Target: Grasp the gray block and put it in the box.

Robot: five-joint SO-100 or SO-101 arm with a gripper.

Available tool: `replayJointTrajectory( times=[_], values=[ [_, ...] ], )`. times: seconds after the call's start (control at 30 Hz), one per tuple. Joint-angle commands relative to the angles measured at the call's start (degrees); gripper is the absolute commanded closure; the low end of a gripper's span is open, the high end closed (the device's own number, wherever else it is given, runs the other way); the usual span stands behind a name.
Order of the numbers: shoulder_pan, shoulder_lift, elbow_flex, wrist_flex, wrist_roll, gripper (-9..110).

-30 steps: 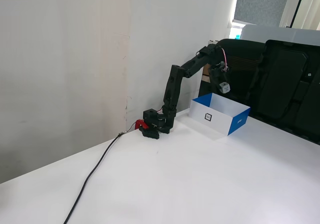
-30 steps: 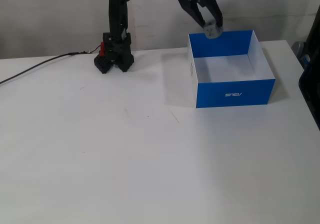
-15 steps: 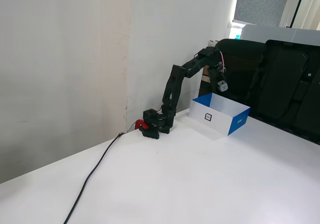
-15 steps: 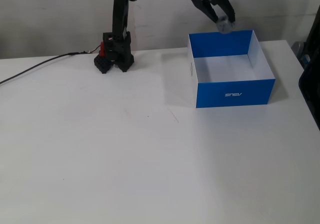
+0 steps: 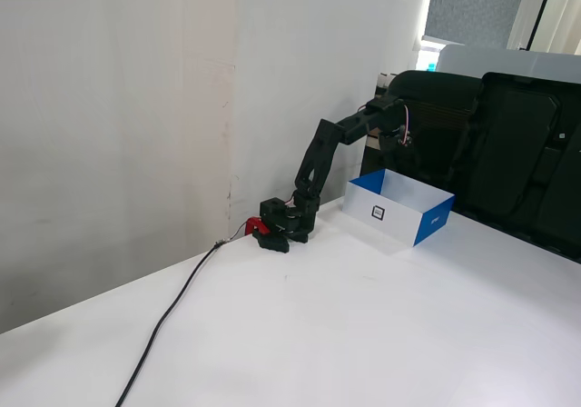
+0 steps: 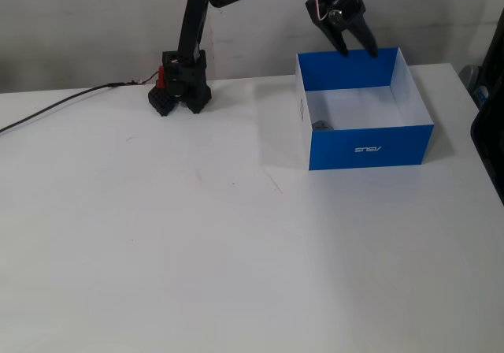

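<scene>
The box (image 6: 370, 146) stands at the back right of the table, with two blue walls and two white walls. It also shows in a fixed view (image 5: 434, 221), where its white side carries a black square label. The gray block (image 6: 321, 123) lies on the box's floor near the front left corner; in the side fixed view the box wall hides it. My gripper (image 6: 358, 52) hangs over the box's far wall, open and empty, fingers pointing down. In the side view the gripper (image 5: 398, 143) is dark against a black chair and hard to make out.
The arm's base (image 6: 178, 91) with a red clamp stands at the table's back edge, left of the box. A black cable (image 6: 55, 107) runs left from it. A black chair (image 5: 508, 143) stands behind the box. A wall closes the back.
</scene>
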Motion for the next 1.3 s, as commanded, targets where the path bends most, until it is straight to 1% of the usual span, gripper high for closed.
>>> replayJointTrajectory(
  times=[0.0,0.03,0.17,0.3,0.47,0.7,0.97,1.27],
  values=[
    [-1.9,1.4,-4.5,0.9,0.5,86],
    [-2.4,1.2,-4.5,1.2,0.5,89],
    [-3.6,0.7,-5.1,3.9,0.2,94],
    [-6.2,0.7,-9.1,6.3,0.1,101],
    [-11.1,0.7,-14.1,9.4,0.5,101],
    [-20.9,2.7,-12.7,11.3,0.5,101],
    [-33.7,4.3,-3.3,11.6,-0.8,101],
    [-43.0,7.5,4.2,11.5,-8.4,101]
  ],
)
